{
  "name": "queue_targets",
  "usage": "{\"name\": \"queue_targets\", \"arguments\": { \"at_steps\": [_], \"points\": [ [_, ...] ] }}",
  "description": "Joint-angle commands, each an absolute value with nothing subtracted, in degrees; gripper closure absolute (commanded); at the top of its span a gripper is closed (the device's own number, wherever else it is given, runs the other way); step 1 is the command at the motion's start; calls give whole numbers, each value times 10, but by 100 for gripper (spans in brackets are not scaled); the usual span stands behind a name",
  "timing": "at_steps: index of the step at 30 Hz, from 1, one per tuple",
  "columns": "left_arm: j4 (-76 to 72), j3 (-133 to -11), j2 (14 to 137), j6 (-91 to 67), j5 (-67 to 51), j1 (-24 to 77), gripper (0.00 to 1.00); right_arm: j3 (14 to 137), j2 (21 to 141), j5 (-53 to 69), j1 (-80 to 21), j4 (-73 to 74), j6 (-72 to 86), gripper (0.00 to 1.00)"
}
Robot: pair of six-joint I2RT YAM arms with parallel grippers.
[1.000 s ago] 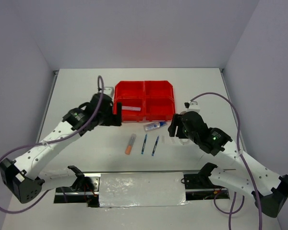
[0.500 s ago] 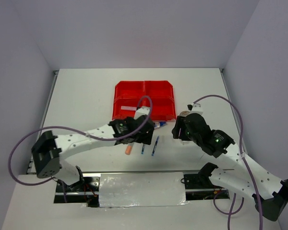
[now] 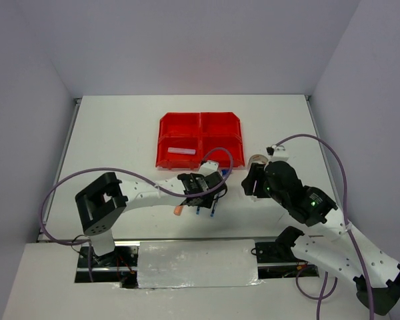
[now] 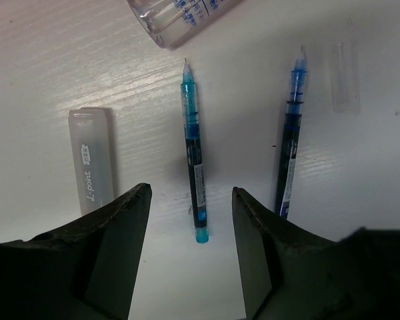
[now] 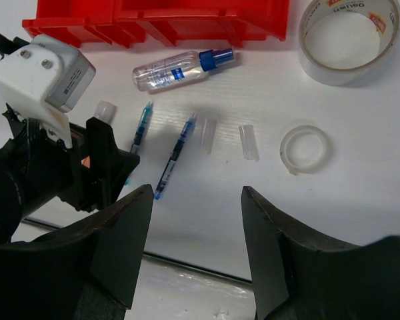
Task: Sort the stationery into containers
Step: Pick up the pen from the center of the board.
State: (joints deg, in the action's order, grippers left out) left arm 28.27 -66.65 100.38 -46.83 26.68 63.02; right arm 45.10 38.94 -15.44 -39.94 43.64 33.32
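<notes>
The left tool (image 4: pixel 190 195) hangs low over the white counter (image 4: pixel 360 220) with its two black fingers spread apart. A light blue see-through pen (image 4: pixel 193 167) lies flat between the fingers with a gap on each side, so nothing is pinched. In the left wrist view, a dark blue pen (image 4: pixel 289 153) lies just to the right of it. Both pen tips point to the top of the frame. At the left of that frame lies the frosty clear cap (image 4: pixel 90 160) of the orange highlighter (image 3: pixel 177 211).

The right tool (image 5: pixel 197 193) is spread open too and holds nothing. In its own view, a clear glue bottle with a blue cap (image 5: pixel 177 70) lies on its side in the upper middle. It is just below the shiny red plastic bins (image 5: pixel 187 20). A big clear tape roll (image 5: pixel 347 63) sits in the upper right corner. A small clear tape roll (image 5: pixel 305 163) lies flat below it. Two little clear caps (image 5: pixel 207 133) lie between the dark blue pen and the small roll.

In the top view, the red bins fill the upper middle of the frame. A pale stick (image 3: pixel 182 151) lies in the lower left bin. Both tools are below the bins.
</notes>
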Motion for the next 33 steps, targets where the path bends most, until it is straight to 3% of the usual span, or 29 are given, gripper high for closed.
{"name": "queue_targets", "arguments": {
  "at_steps": [1, 5, 7, 17, 20, 24, 29, 33],
  "points": [
    [251, -668, 1007, -471, 271, 620, 36, 477, 378, -143, -397, 440, 321, 37],
    [225, -648, 1012, -464, 245, 605, 43, 476, 377, -132, -396, 432, 317, 37],
    [220, -647, 1018, -460, 238, 602, 54, 474, 378, -129, -396, 427, 317, 37],
    [210, -640, 1052, -459, 209, 599, 56, 475, 384, -118, -396, 415, 316, 38],
    [219, -638, 1053, -468, 210, 599, 64, 479, 384, -114, -396, 413, 316, 38],
    [227, -618, 1039, -484, 196, 601, 84, 481, 383, -112, -396, 414, 315, 39],
    [238, -584, 995, -497, 193, 613, 100, 485, 385, -112, -396, 413, 313, 39],
    [256, -577, 954, -498, 198, 622, 100, 482, 399, -112, -397, 403, 314, 39]
  ]
}}
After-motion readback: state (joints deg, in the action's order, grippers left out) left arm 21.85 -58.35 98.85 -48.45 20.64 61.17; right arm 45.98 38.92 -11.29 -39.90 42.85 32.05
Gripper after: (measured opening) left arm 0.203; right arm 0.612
